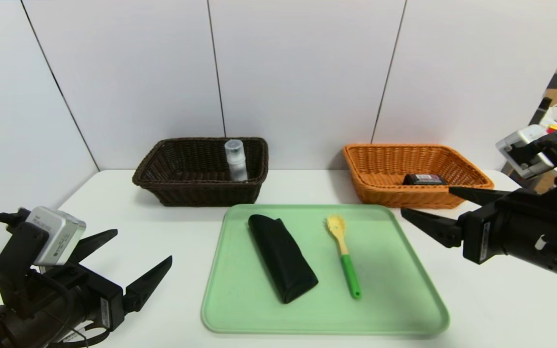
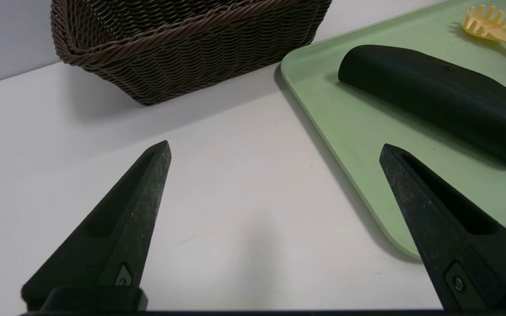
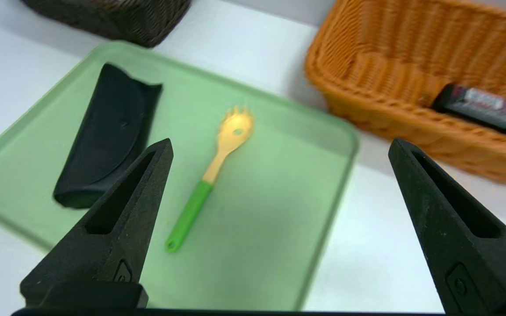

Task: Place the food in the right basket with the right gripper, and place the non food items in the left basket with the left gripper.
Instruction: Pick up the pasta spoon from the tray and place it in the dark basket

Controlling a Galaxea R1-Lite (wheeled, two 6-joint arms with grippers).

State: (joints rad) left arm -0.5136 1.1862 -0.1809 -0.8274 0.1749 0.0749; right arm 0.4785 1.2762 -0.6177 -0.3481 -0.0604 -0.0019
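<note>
Head view: carton [image 1: 422,179] inside orange basket [image 1: 472,180]

No legible text anywhere, pink-red and white label on the black carton [image 1: 424,179] (print too small to read)

Bare tray [image 1: 394,290] flanks black case [image 1: 282,258] and spoon [image 1: 344,253], lying apart.

Pale green tray [image 1: 404,309] on a white table [image 1: 162,232], white panelled wall [image 1: 298,72] behind
</note>
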